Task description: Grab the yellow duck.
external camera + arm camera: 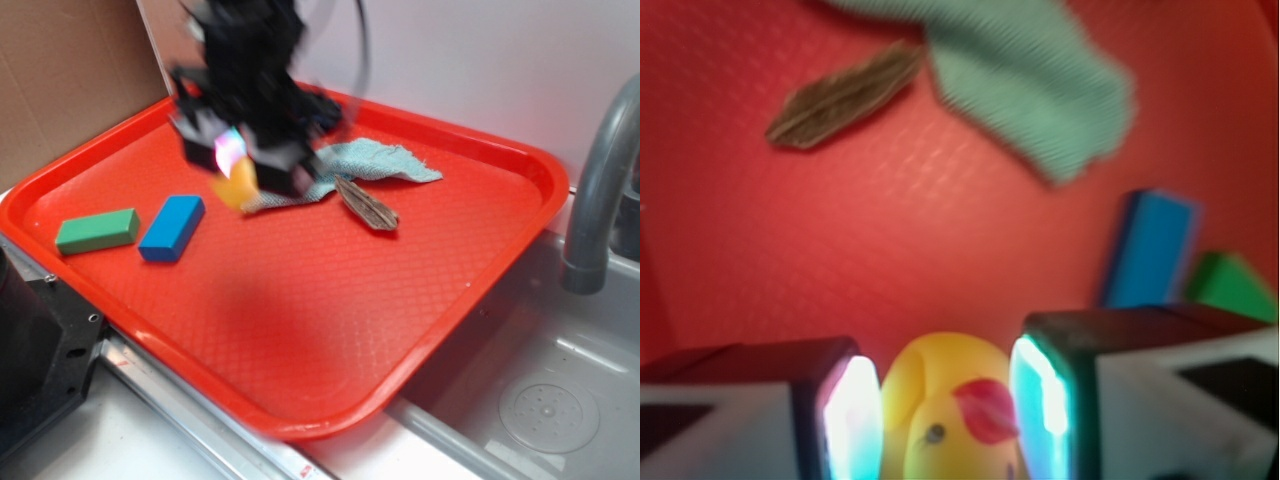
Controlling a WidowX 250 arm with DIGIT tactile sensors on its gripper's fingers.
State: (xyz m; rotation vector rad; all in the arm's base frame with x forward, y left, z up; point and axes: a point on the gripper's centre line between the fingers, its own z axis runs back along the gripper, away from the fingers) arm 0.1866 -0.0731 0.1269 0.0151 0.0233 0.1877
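1. Tool pinching the yellow duck between both pads, bottom centre of the wrist view.
2. In the exterior view, duck upper left of centre, under the blurred tool, above the red tray.
3. Blue block and green block at left, side by side.
4. Teal cloth and brown pod-like piece near centre top.
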